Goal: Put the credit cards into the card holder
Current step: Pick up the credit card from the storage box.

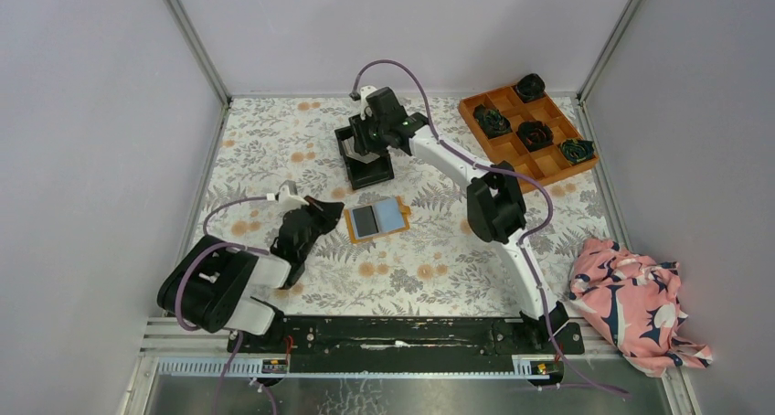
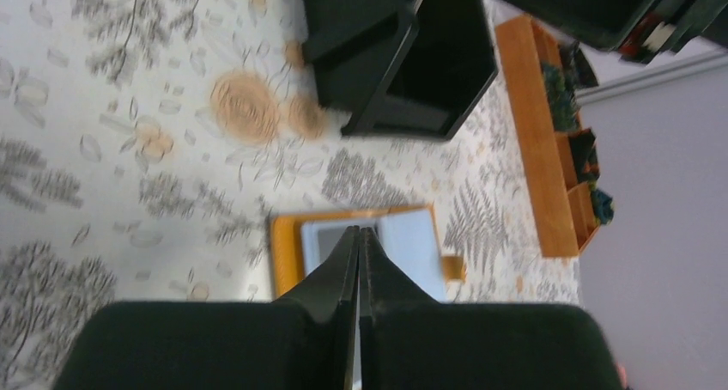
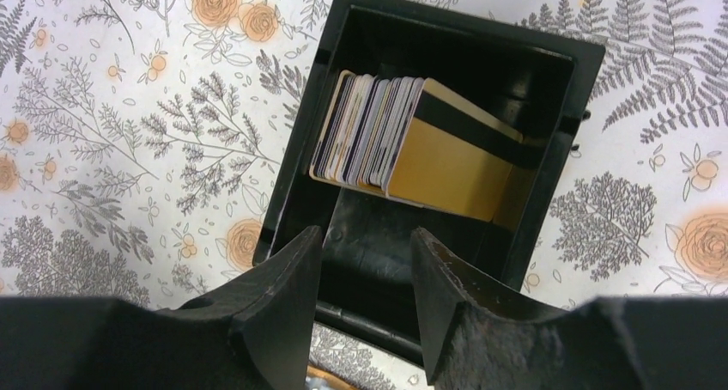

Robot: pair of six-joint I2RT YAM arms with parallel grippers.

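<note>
Your cards stand on edge in a tight stack inside the black bin, leaning against one wall. A tan card with a dark stripe faces out on one side, and the paler edges are packed behind it. None of them is out of the bin.

The holder lies open and flat on the table, just nearer the arms than the bin. Its orange-tan border shows around a dark panel on the left and a light blue panel on the right.

Your right gripper hovers over the bin's far end with its jaws partly apart. Nothing is between them, and they are clear of the cards.

Your left gripper sits low beside the holder's left edge with its jaws pressed together and nothing caught in them. In the left wrist view the tips overlap the holder's panels, but you cannot tell whether they touch it.

At the far right corner sits an orange tray with dark rosettes in some compartments, well apart from the bin. A pink patterned cloth lies bunched at the near right, beside the right arm's base.
</note>
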